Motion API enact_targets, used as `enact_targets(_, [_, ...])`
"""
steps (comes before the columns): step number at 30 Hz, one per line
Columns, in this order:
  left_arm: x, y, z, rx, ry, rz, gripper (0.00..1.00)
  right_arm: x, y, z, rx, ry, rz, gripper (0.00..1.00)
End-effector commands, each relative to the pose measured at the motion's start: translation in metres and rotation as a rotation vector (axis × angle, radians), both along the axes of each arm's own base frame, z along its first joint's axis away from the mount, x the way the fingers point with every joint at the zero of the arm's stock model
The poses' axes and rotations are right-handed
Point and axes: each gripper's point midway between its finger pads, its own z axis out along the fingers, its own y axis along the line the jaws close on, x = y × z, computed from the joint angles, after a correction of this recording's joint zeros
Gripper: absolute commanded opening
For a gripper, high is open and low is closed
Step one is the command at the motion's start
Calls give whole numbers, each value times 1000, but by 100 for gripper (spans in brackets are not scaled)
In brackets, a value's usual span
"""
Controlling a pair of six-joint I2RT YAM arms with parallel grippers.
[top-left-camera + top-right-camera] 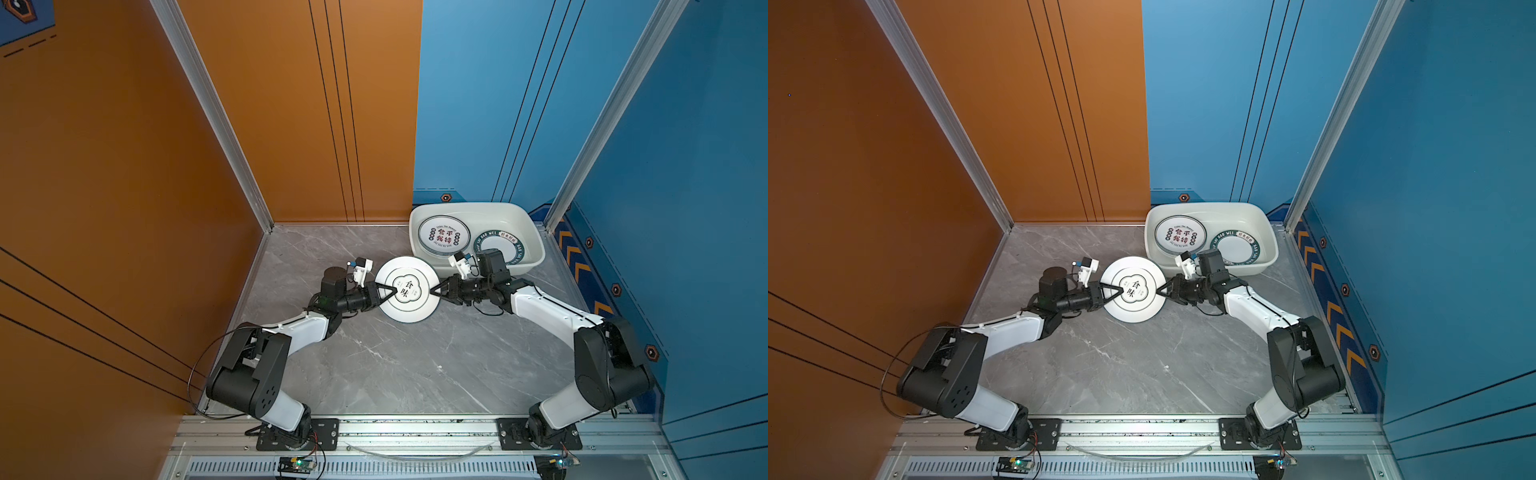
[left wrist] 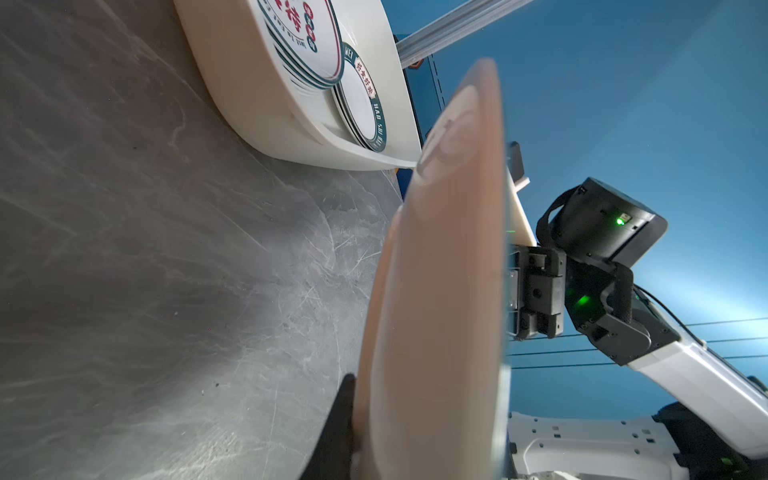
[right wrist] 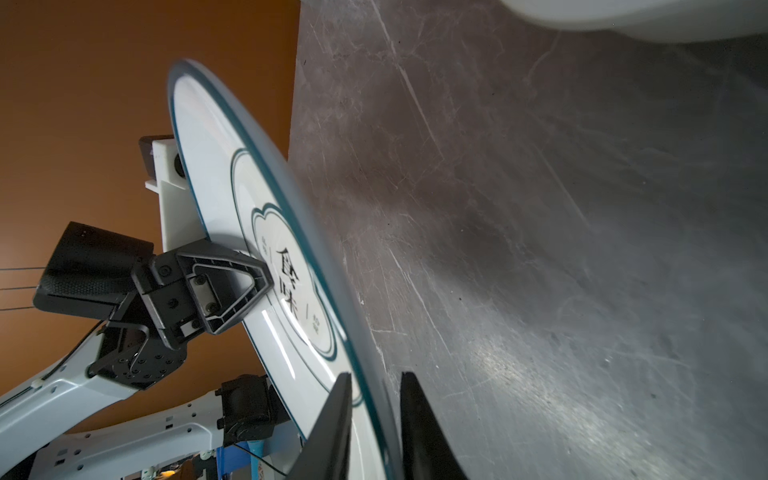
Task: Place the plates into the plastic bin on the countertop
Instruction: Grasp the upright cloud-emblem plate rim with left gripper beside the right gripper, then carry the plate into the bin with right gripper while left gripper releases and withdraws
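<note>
Right wrist shows white, teal-rimmed, black-lettered plate.

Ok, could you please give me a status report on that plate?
Left gripper shut on round white teal-rimmed plate, raised off grey marble countertop. Right gripper astride opposite rim, jaws apart. No loose object between plate and large white plastic bin.

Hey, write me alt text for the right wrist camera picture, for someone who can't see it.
A white, teal-rimmed plate seen nearly edge-on above the grey countertop, the left gripper clamped on its far rim. The right gripper straddles the near rim, jaws open. An orange wall stands behind.
</note>
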Motion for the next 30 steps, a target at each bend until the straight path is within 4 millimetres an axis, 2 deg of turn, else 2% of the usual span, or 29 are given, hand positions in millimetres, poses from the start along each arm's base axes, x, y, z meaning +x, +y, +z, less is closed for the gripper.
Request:
enact_targets(1, [-11,-13,20,-16,-76,-88,0,2,5,14,84,-50,43,37])
enact_targets(5, [-14,-18,24,-25,-80,-110,0,8,9,22,144,-72,77,41])
enact_targets(11, [-18,-24,28,-32,-85,-135,0,7,25,25,232,-73,145,35])
enact_targets(15, [-21,-29,29,-34,-89,-156,0,3,33,20,257,-63,174,26])
enact_targets(21, [-22,-28,25,19,-82,-158,2,1,34,16,263,-55,183,9])
enact_targets(23, [-23,-27,23,54,-84,-157,12,1,32,17,262,-51,179,5])
enact_targets(27, [-24,-21,19,135,-90,-138,45,5,23,16,245,-42,145,0])
enact_targets(30, [-26,-16,20,179,-103,-124,68,10,10,13,203,-32,106,0])
